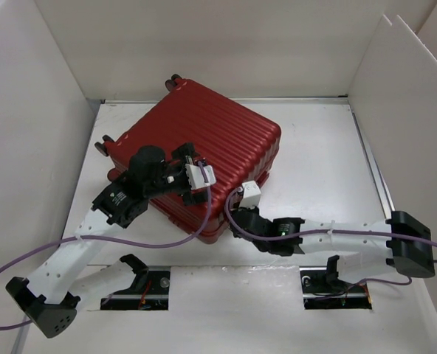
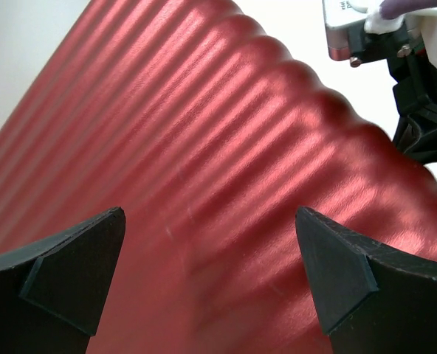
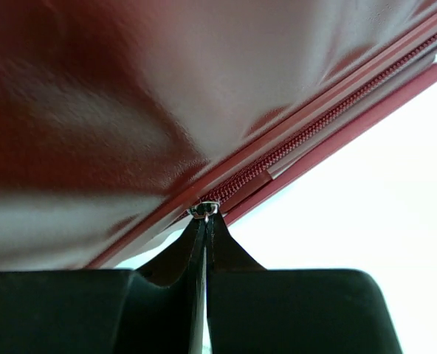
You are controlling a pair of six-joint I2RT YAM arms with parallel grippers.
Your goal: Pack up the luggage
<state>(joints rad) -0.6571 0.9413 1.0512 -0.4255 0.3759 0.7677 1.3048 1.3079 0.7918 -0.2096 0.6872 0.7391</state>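
The left gripper (image 2: 211, 265) is opened wide and holds nothing. The luggage (image 2: 204, 147) lies closed just under it, with its ribbed red shell filling the space between the fingers, probably so that this arm can press on the lid and steady the case. The right gripper (image 3: 205, 230) is fully closed, and its tips pinch the small metal zipper pull (image 3: 204, 210) on the side seam directly in front of them, I think in order to draw the zipper (image 3: 307, 140) along.

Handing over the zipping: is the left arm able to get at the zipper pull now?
Probably not: the right gripper is shut on the zipper pull, and the left gripper hangs open over the ribbed top of the luggage.
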